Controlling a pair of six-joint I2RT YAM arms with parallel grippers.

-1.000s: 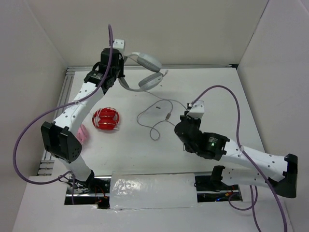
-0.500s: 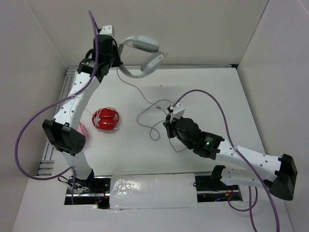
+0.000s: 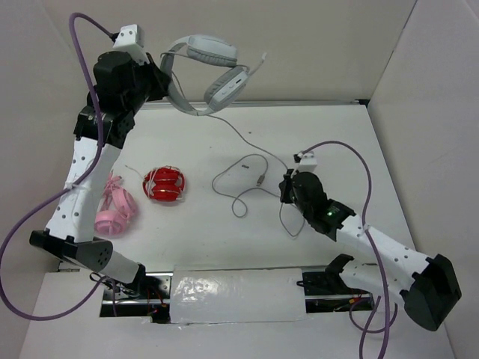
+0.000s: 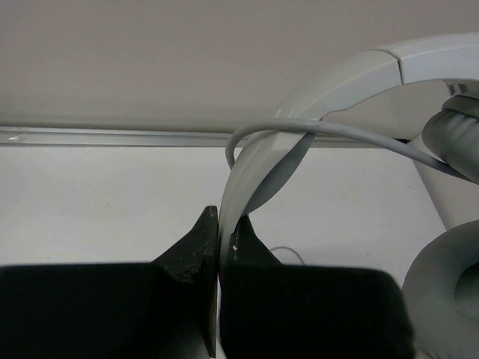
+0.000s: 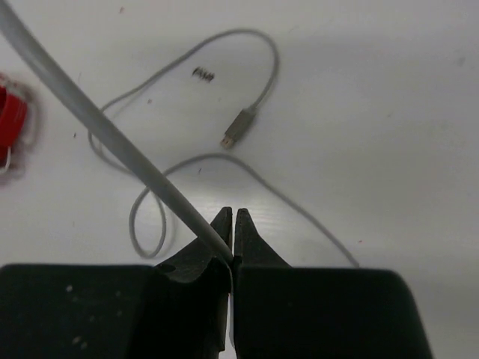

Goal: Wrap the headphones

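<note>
The headphones (image 3: 212,54) hang in the air at the back left, above the table's far edge. My left gripper (image 3: 160,79) is shut on the headband; in the left wrist view the band (image 4: 352,75) rises from between my shut jaws (image 4: 227,224), with an ear cup (image 4: 449,292) at the right. The thin white cable (image 3: 241,135) runs from the headphones down to my right gripper (image 3: 288,185), which is shut on it. In the right wrist view the cable (image 5: 97,123) enters my jaws (image 5: 232,218). Loose cable loops and the USB plug (image 5: 238,129) lie on the table.
A red rounded object (image 3: 165,185) lies left of the table's middle, and its edge also shows in the right wrist view (image 5: 10,120). A pink object (image 3: 114,209) lies near the left edge. Walls enclose the back and sides. An aluminium rail (image 4: 112,137) runs along the far edge.
My left arm has raised the headphones and swung them left. My right gripper has moved right with the cable, pulling it taut. The pink object has come more fully into view.
</note>
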